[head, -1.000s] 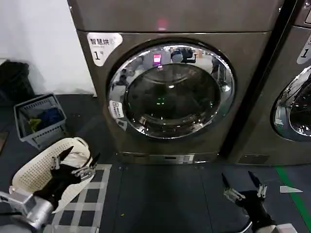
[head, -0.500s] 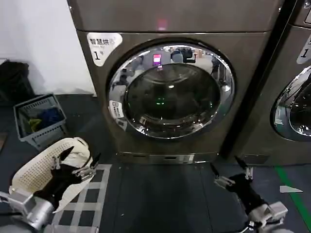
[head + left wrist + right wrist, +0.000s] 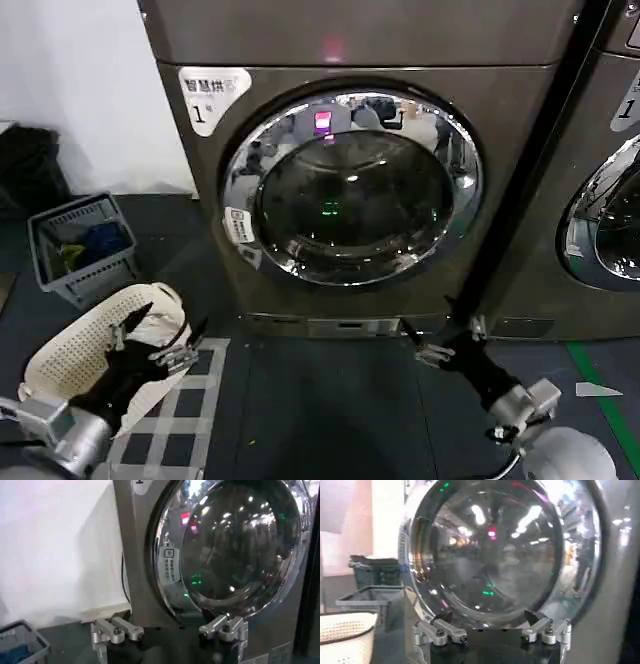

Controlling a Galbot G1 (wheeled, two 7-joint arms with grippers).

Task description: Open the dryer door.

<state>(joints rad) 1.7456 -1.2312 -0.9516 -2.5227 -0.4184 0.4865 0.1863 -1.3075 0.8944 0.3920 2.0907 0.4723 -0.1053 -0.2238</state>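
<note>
The dryer door (image 3: 352, 188) sits closed and flush in the front of the grey-brown dryer (image 3: 350, 60), which stands upright at the middle of the head view; its wide chrome ring frames a dark glass centre with small green and pink lights glinting in it. The same door shows large in the left wrist view (image 3: 235, 545) and in the right wrist view (image 3: 490, 550). Below the door and toward its right side, the right gripper (image 3: 446, 338) hangs low near the machine's base panel, its fingers spread apart and holding nothing, apart from the door. The left gripper (image 3: 160, 342) waits farther off at the lower left, above a white perforated laundry basket (image 3: 70, 355) on the dark floor, its fingers likewise spread and empty. A grey crate (image 3: 80, 245) stands by the white wall to the left, and a second machine (image 3: 600, 200) stands to the right.
</note>
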